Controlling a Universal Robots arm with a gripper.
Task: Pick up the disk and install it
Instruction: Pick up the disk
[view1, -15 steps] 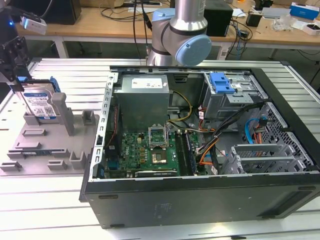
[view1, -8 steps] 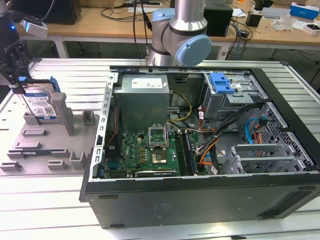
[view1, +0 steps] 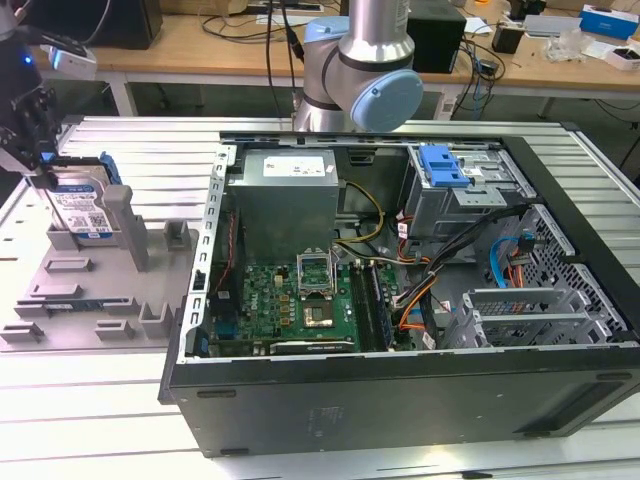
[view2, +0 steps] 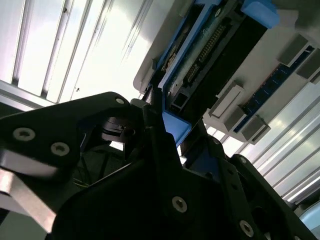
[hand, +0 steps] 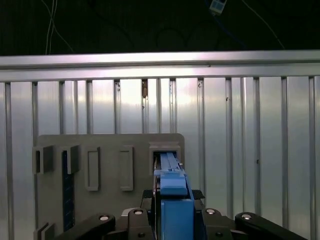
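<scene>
The disk (view1: 80, 208) stands on edge in a slot of the grey fixture (view1: 90, 295) at the exterior view's left; it is silver with a white-and-blue label and a blue carrier frame. My gripper (view1: 42, 175) comes down on its top edge. In the first wrist view the blue frame (hand: 172, 175) sits between my dark fingers (hand: 156, 210), with the gripper (hand: 173, 202) still closing on it. The second wrist view shows the disk (view2: 210, 50) reaching from my gripper (view2: 170, 131) into the fixture (view2: 225, 102).
The open computer case (view1: 400, 395) fills the middle and right of the exterior view. It holds a grey power-supply box (view1: 285, 200), a green motherboard (view1: 300, 300) and a drive bay with a blue latch (view1: 445, 165). My arm (view1: 360, 60) rises behind it. Ribbed metal table (hand: 250, 150) surrounds the fixture.
</scene>
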